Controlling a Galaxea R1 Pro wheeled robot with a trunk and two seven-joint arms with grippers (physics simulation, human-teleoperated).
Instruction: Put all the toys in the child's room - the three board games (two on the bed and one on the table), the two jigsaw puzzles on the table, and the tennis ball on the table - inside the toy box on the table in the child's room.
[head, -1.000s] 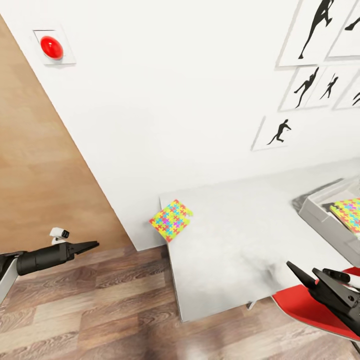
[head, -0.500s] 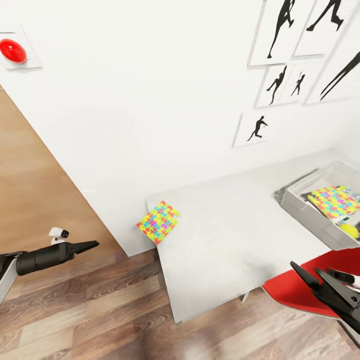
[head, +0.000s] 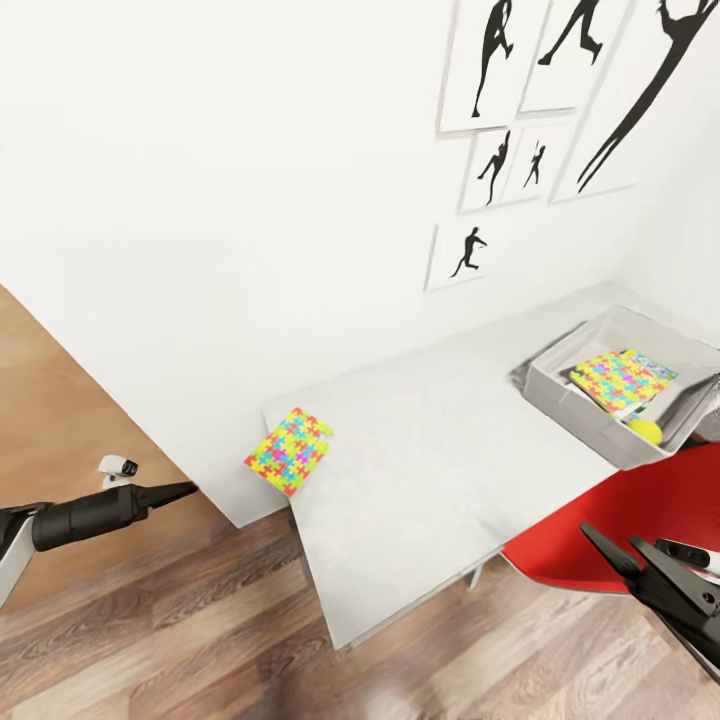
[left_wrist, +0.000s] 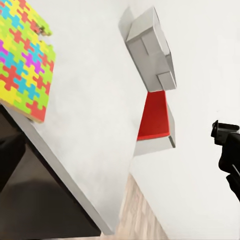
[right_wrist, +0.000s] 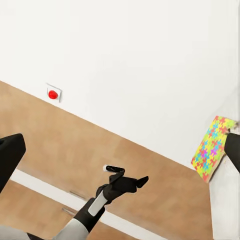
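here's the table (head: 440, 470), pale grey top running away to the right under a white wall, and right at its far left corner sits one jigsaw puzzle (head: 288, 450), a bright slab of yellow, pink, green and blue pieces lying flat with one edge poking just over the table's end. over at the far right of the table, the toy box (head: 590, 415), light grey with sloping walls, and it's got company inside: a second jigsaw puzzle (head: 613, 379) lying on top of what looks like a printed game box (only a sliver of it peeks out, too little to read), and the tennis ball (head: 645, 430) tucked in the near corner, yellow-green against the grey wall. the red chair (head: 620, 520) is pushed up to the table's near edge, just below the toy box. now the arms: left gripper (head: 180, 490) hangs out over the wooden floor, well apart from the table, fingers spread wide open, seen edge-on, with nothing between them; the right wrist view backs that up, showing that left gripper (right_wrist: 136, 182) empty against the brown panelling. right gripper (head: 625, 552) is low at the right, over the chair's seat, its dark fingers spread in a clear fork, holding nothing. up on the wall, a cluster of black silhouette prints (head: 500, 160) above the table. from the left wrist view the puzzle (left_wrist: 25, 70) sits on the corner with the toy box (left_wrist: 150, 55) well beyond it.
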